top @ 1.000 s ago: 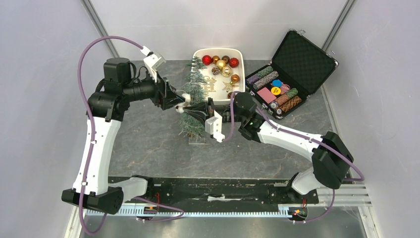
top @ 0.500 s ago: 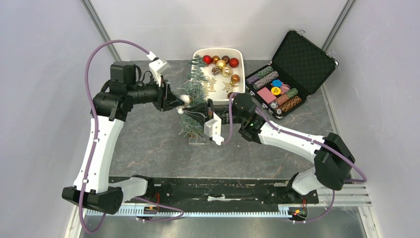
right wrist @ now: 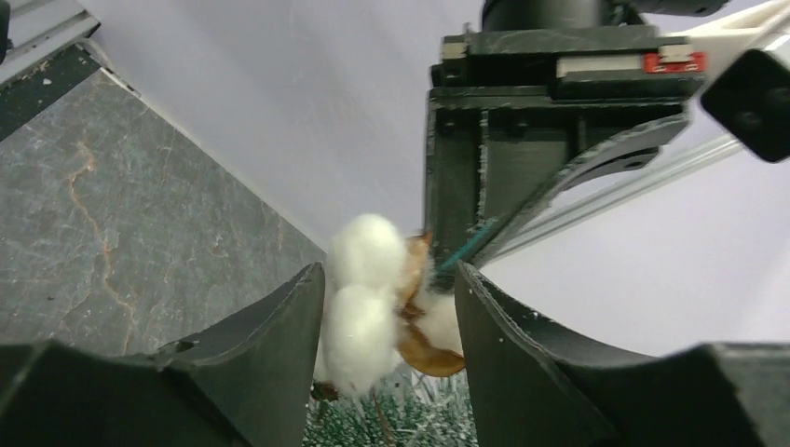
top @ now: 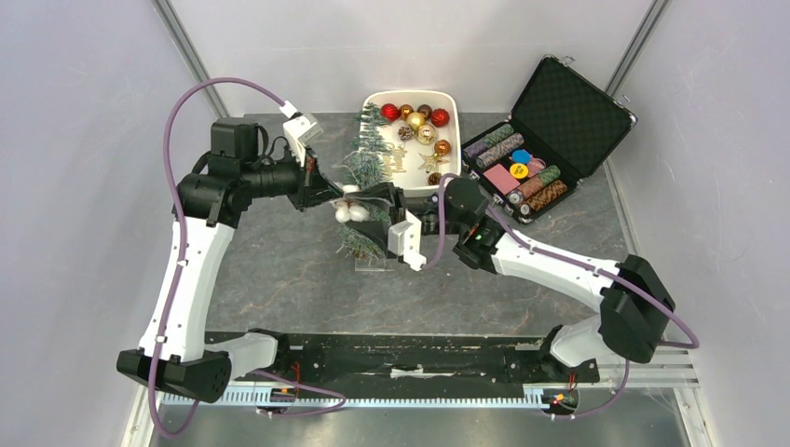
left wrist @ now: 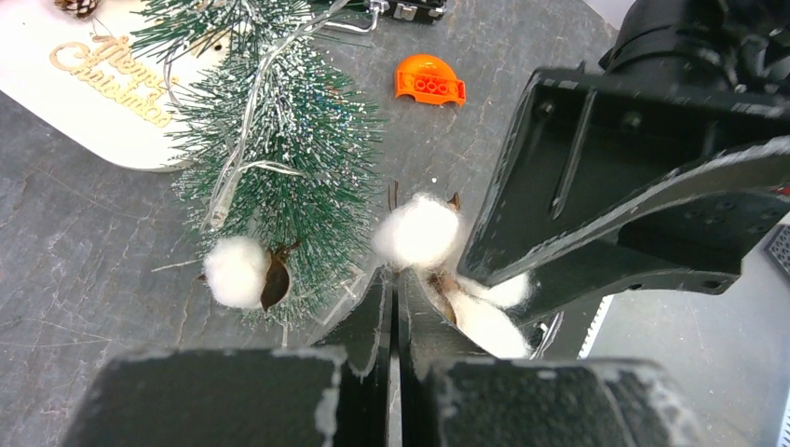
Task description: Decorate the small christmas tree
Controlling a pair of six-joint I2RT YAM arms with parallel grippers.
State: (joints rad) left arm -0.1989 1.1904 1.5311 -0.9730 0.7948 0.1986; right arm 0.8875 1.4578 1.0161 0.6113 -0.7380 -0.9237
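Beside small christmas tree (top: pixel 365 169), arms (top: pixel 186 270) reach inward; left jaws clamp cotton sprig (left wrist: pixel 416 233), right jaws parted around it.

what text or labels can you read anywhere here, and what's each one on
"Merry Christmas": gold cutout sign in the white tray.
Orange piece: raised marks, unreadable.
Red sticker on the left gripper: too blurred.
Poker chips: print too small.

Grey table (top: pixel 279 270): tree (top: pixel 365 166), tray (top: pixel 415 94), case (top: pixel 570 110)
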